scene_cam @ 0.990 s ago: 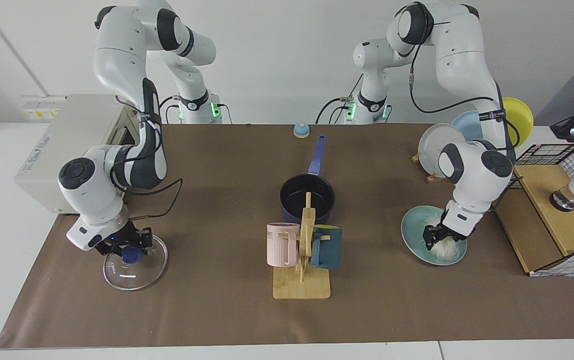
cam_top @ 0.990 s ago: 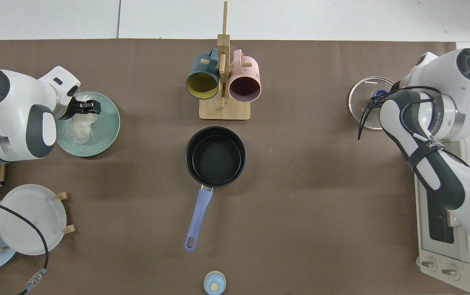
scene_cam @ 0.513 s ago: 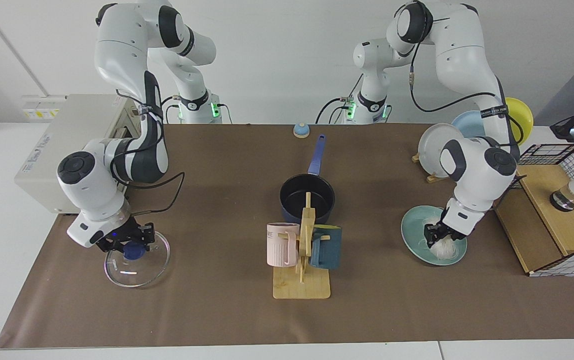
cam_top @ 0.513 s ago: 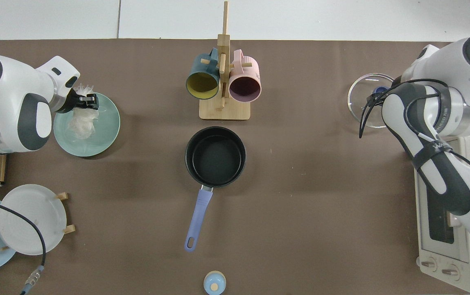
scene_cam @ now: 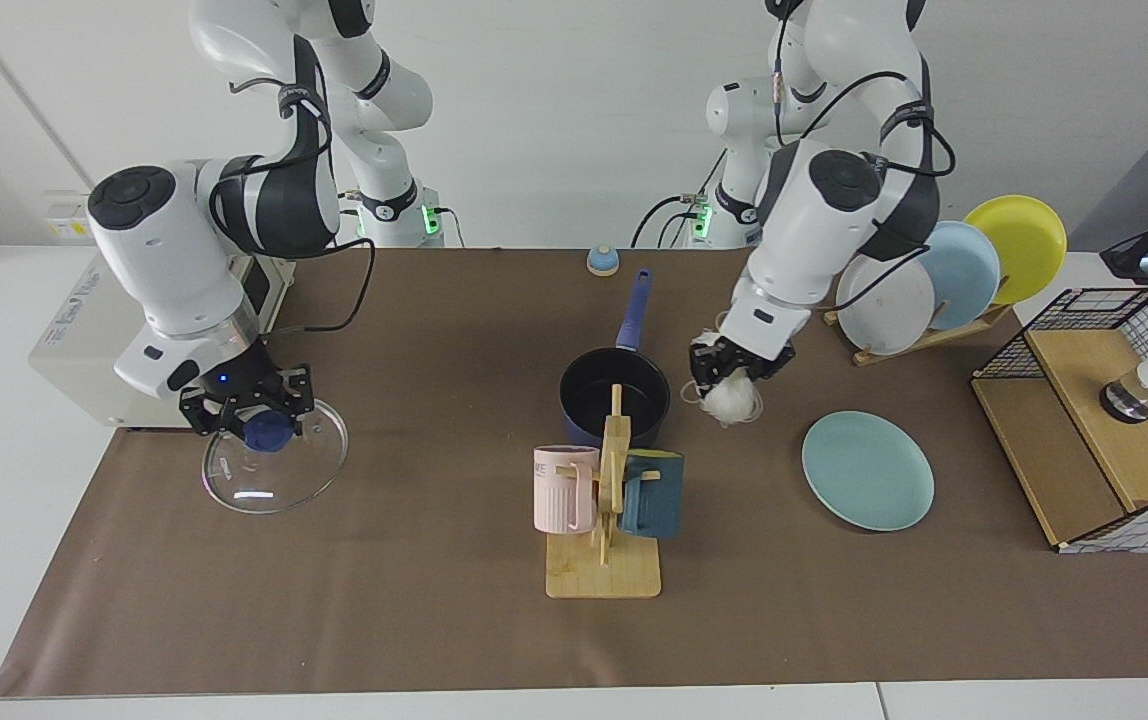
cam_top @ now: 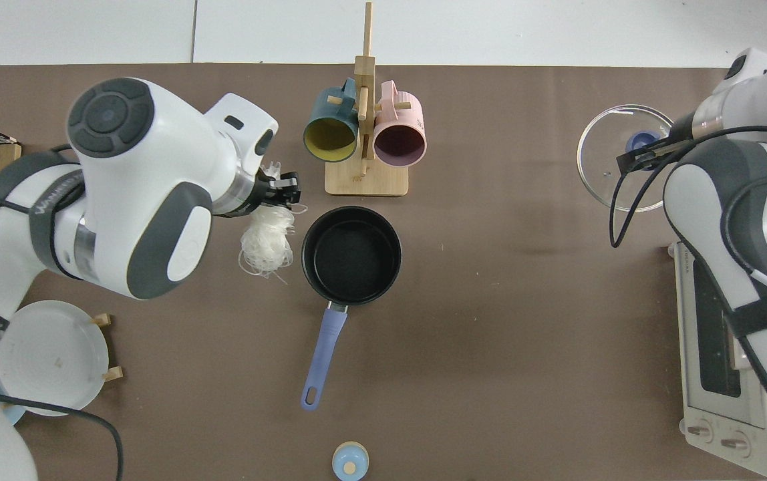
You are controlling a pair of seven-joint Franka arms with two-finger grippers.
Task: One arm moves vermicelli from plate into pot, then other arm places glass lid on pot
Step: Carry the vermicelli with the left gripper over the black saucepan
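the left gripper (scene_cam: 726, 368), just right of centre in the facing view, is clenched on the vermicelli (scene_cam: 731, 397), which dangles in a loose clump just beside the pot (scene_cam: 615, 396) rim, high enough to clear it. the plate (scene_cam: 867, 470) lies bare at lower right. at the left of the frame the right gripper (scene_cam: 252, 408) is clamped on the blue knob of the glass lid (scene_cam: 274, 456), carried tilted off the table (scene_cam: 434, 620), likely so it is ready once the pot is filled.
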